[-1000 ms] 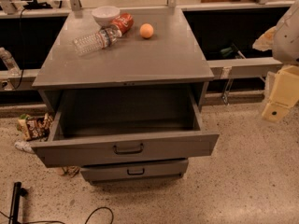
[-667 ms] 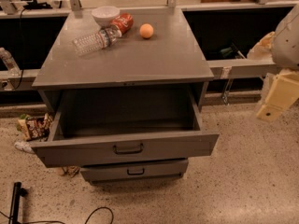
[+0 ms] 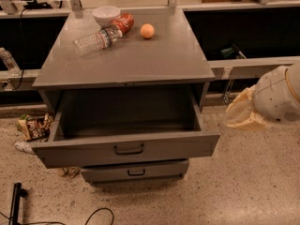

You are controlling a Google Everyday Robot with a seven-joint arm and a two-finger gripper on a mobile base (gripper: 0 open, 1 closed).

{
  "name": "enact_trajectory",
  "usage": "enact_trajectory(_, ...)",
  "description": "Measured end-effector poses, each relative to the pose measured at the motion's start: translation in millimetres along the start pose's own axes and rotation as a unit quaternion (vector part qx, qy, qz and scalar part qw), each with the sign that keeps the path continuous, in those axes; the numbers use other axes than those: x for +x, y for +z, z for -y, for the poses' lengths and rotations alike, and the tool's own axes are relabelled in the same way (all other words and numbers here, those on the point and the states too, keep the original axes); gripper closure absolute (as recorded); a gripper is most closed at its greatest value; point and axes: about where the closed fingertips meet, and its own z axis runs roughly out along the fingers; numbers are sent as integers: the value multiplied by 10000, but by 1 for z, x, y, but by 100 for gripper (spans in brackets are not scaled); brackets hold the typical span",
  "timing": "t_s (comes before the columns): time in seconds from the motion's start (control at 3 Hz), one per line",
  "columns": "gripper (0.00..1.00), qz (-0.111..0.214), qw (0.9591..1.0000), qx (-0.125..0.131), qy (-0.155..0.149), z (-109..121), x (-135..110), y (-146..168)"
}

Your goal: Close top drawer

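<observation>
The top drawer (image 3: 125,146) is standing pulled far out of the grey cabinet. Its front panel is hanging well forward of the counter (image 3: 140,62) edge and its bare inside is lying open to the camera. Nothing of the closing is showing as done yet, so the whole run back into the cabinet is waiting. The dark bar handle (image 3: 128,149) is sitting at the middle of that front with nothing touching it. The lower drawer (image 3: 135,171) is showing underneath, set further back, and it is playing no part in the job.

The tool (image 3: 240,112) is hanging off to the right of the cabinet, near the drawer's right front corner but apart from it, touching nothing. I cannot tell whether it is wide or narrow, since only its pale cream side is showing beneath the rounded white arm housing (image 3: 279,97).

As I am judging it, what is left is bringing the tool round to the front panel and pushing straight back until the panel is sitting flush. The plastic bottle (image 3: 96,40), white bowl (image 3: 106,14) and orange (image 3: 147,30) are lying toward the back of the counter, out of the drawer's path
</observation>
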Motion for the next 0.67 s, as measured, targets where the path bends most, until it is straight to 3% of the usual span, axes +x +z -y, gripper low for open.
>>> enact_trajectory(0.33, 96, 492, 9984, 44, -273, -8, 11, 50)
enact_trajectory(0.67, 100, 631, 9964, 280, -485, -9, 15, 101)
